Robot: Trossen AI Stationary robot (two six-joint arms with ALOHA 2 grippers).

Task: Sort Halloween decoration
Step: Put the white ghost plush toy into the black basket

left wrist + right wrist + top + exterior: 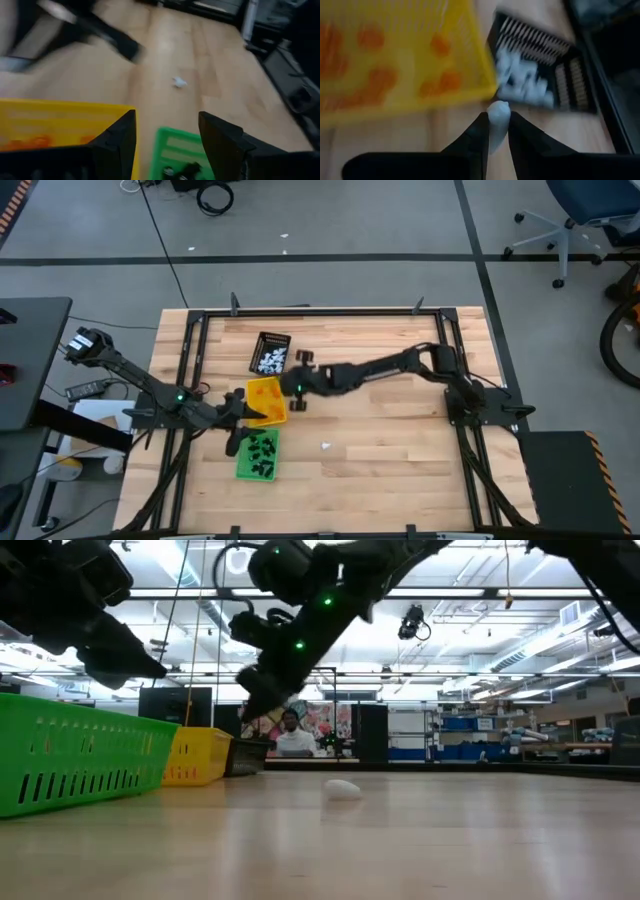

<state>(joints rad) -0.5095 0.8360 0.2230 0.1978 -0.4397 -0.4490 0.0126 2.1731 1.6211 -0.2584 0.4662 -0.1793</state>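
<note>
- Over on the left, the left gripper [240,423] waits with its fingers partly open and nothing between them, hanging just over the seam where the yellow tray [266,401] meets the green tray [257,456]
- The green tray holds the black trinkets [262,448]; the yellow one next to it holds orange trinkets [441,46]
- Just past them the black tray [271,352] is filled with white trinkets [272,361]
- Moving right, the right gripper [497,125] is pinched narrow on a small white trinket [498,115], held above the bare wood beside the yellow tray's corner, with the black tray just beyond
- Further right, one more loose white trinket [326,446] lies alone on the table [400,450], well apart from all three trays
- The step in hand looks like carrying the held white piece to its tray; next it needs to travel over the black tray's rim and be let go above the white pile, not short of it over the yellow one
- After that, I'd say, the lone piece on the wood is left to fetch
</note>
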